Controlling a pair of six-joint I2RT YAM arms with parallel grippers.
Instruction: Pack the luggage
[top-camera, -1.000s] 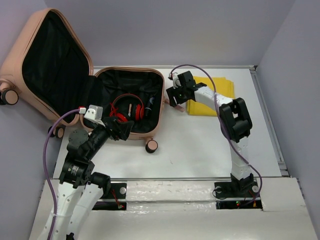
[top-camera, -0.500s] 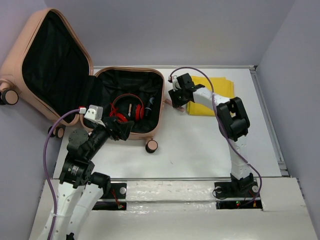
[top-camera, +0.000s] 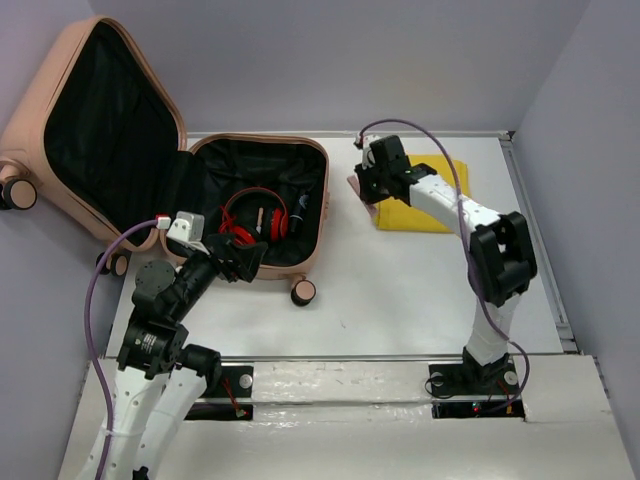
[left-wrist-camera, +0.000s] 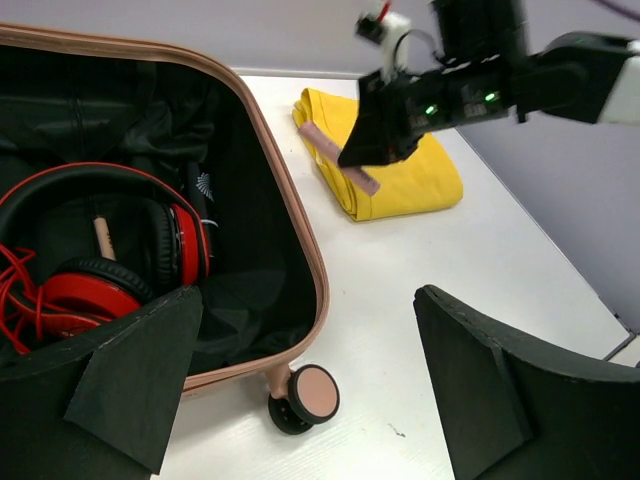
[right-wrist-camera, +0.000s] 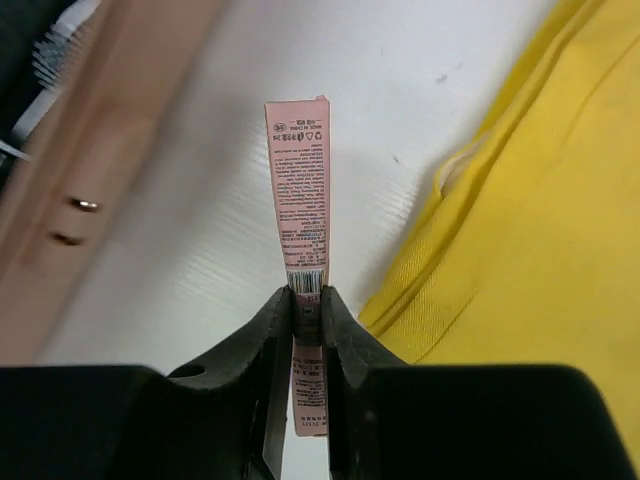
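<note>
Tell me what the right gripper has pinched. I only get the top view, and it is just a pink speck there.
Observer: The right wrist view shows the right gripper shut on a flat pink tube with small print and a barcode.
Operator: Say what is around it.
Observer: In that view it stands against the white table, with the suitcase wall on one side and the yellow cloth on the other.
Operator: Report the left gripper.
Observer: The left wrist view shows the left gripper wide open and empty, near a suitcase wheel.
</note>
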